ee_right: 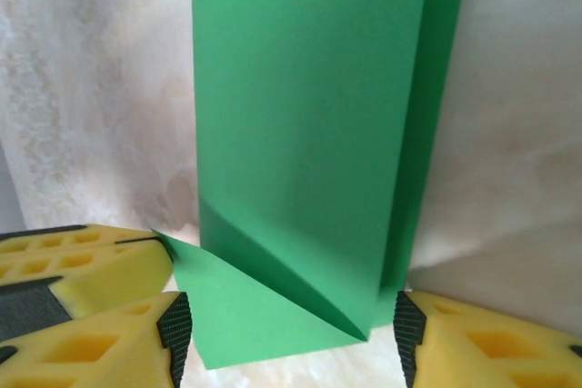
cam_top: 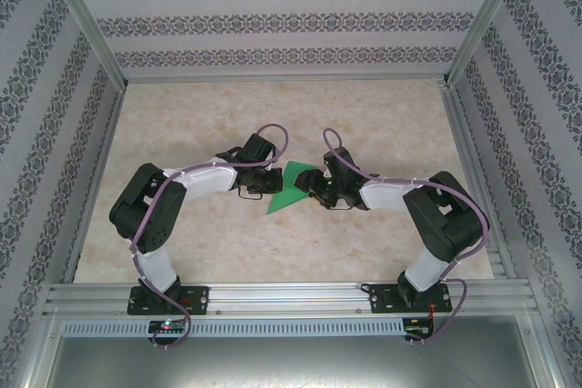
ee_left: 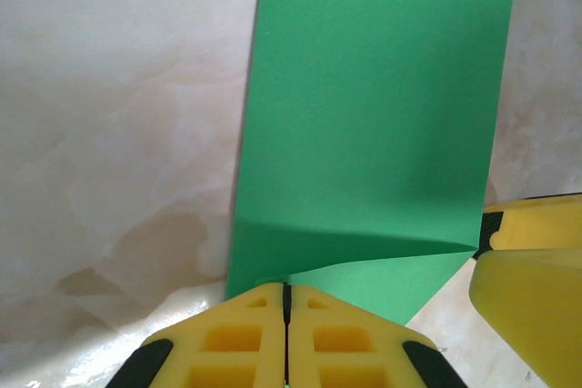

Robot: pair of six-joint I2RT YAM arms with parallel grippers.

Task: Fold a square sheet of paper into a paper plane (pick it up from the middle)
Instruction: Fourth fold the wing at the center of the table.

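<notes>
**Left nips folded sheet; right stands open**

Mid-table, between the two arms, the green sheet of paper [cam_top: 289, 188] lies folded over, one flap lifting off the marbled table [cam_top: 182, 134]. The left gripper [ee_left: 286, 302] has its fingers pressed together, pinching the sheet's edge. The right gripper [ee_right: 289, 333] has its fingers spread, one on either side of the sheet's end, not clamping.

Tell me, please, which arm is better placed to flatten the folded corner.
Probably right: the open right gripper straddles the paper at its fold; the left gripper is shut on its edge.
</notes>
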